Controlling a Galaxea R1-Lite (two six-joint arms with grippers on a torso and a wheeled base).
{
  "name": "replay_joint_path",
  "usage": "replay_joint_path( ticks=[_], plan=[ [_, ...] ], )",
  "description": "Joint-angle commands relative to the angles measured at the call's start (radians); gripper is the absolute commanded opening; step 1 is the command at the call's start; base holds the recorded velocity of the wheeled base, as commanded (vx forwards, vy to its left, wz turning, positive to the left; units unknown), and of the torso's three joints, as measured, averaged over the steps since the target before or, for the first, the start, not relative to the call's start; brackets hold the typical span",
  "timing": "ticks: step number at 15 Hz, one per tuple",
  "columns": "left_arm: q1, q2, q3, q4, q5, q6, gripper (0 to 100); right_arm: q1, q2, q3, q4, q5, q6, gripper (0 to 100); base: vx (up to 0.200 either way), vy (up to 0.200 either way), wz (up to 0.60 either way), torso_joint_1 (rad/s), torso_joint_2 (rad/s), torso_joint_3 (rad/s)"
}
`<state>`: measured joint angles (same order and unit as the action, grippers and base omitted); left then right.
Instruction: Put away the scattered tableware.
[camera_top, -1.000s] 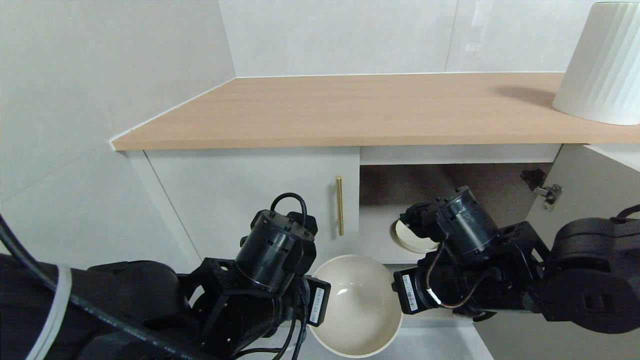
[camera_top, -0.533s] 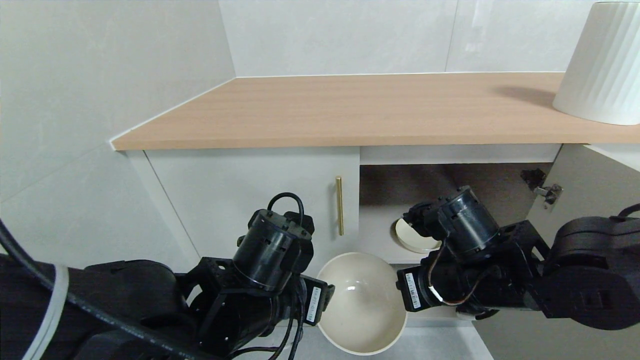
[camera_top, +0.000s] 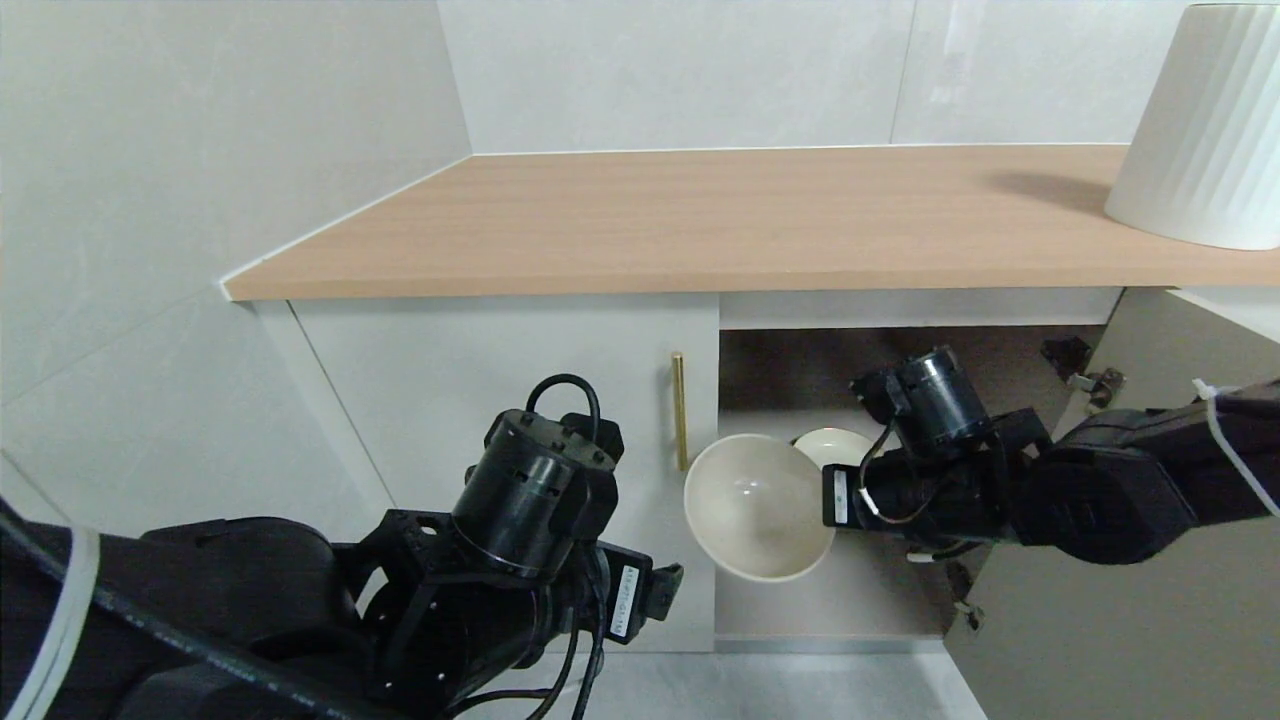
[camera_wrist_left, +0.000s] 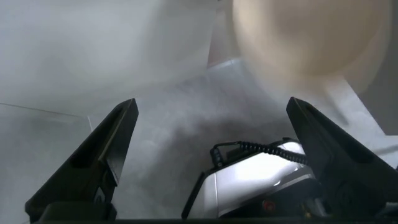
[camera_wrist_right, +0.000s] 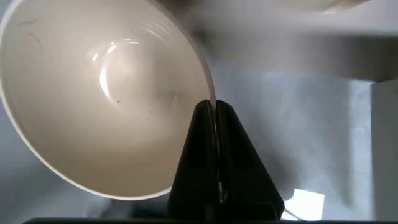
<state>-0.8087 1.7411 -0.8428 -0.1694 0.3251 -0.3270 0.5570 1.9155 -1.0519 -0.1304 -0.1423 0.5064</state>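
Leftmost, the left jaws hang spread and empty before the closed cabinet door (camera_top: 500, 370). Rightward, the right jaws pinch the rim of a tilted cream bowl (camera_top: 757, 505) held before the open cabinet's shelf (camera_top: 745, 425), near a dish (camera_top: 835, 445) resting on it.

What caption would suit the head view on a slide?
Right gripper holds a cream bowl by its rim before the open cabinet.

Matte black left arm (camera_top: 520, 510) and right arm (camera_top: 1090, 490) carry cylindrical wrist housings, looped cables, white labels.
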Motion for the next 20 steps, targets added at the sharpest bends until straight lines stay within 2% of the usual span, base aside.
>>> replay_joint_path(
  ticks=[1, 3, 11, 17, 20],
  plan=[
    [0.000, -0.006, 0.001, -0.001, -0.001, -0.009, 100, -0.100, 0.082, -0.013, -0.058, -0.003, 0.029, 0, 0.000, 0.000, 0.00, 0.000, 0.00, 0.000],
    [0.000, -0.005, -0.001, 0.001, -0.001, -0.023, 100, -0.155, 0.091, -0.010, -0.127, -0.005, 0.037, 0, 0.000, 0.000, 0.00, 0.000, 0.00, 0.000],
    [0.000, -0.005, -0.001, 0.001, -0.001, -0.023, 100, -0.252, 0.215, -0.019, -0.342, -0.034, 0.072, 0, 0.000, 0.000, 0.00, 0.000, 0.00, 0.000],
    [0.000, -0.006, -0.001, 0.001, -0.001, -0.023, 100, -0.284, 0.272, -0.042, -0.373, -0.062, 0.077, 0, 0.000, 0.000, 0.00, 0.000, 0.00, 0.000],
    [0.000, -0.006, -0.001, 0.001, -0.001, -0.023, 100, -0.304, 0.329, -0.088, -0.379, -0.115, 0.077, 0, 0.000, 0.000, 0.00, 0.000, 0.00, 0.000]
  ],
)
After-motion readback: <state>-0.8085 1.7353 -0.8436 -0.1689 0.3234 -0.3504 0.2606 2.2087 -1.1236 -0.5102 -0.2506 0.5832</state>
